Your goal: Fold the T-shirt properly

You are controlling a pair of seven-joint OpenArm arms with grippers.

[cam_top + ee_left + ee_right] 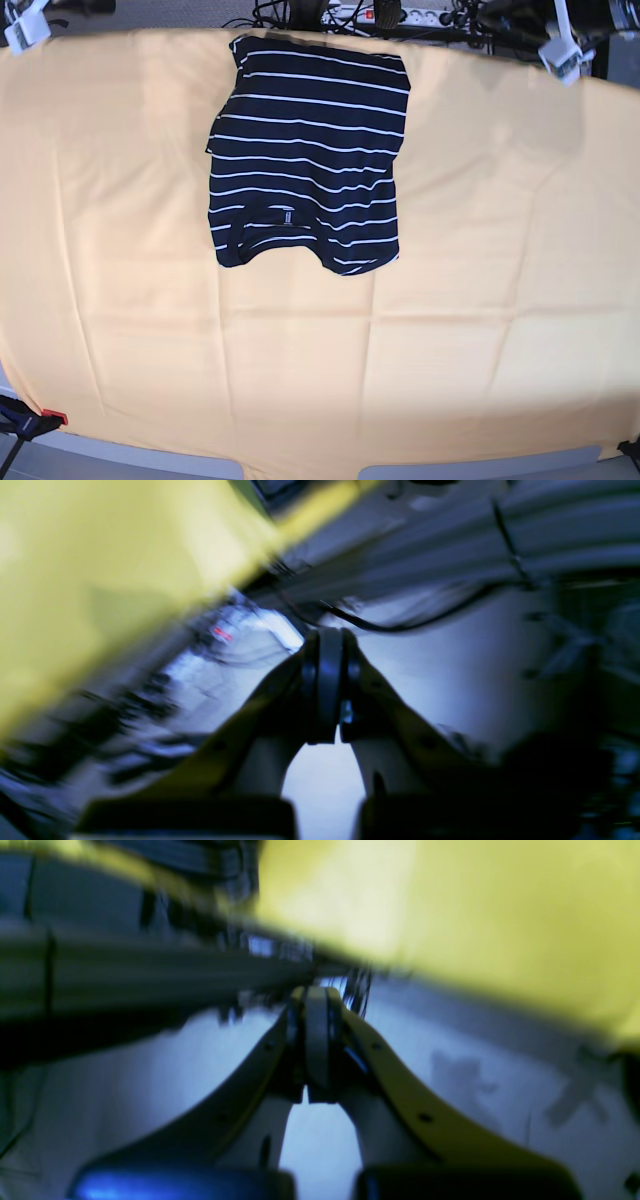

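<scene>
A pale orange-yellow cloth [480, 300] covers the desk, creased in long soft folds. Beyond its far edge lie a tangle of black cables [290, 12] and a white power strip [395, 14]. A small red clip [54, 416] sits at the near left corner.
</scene>
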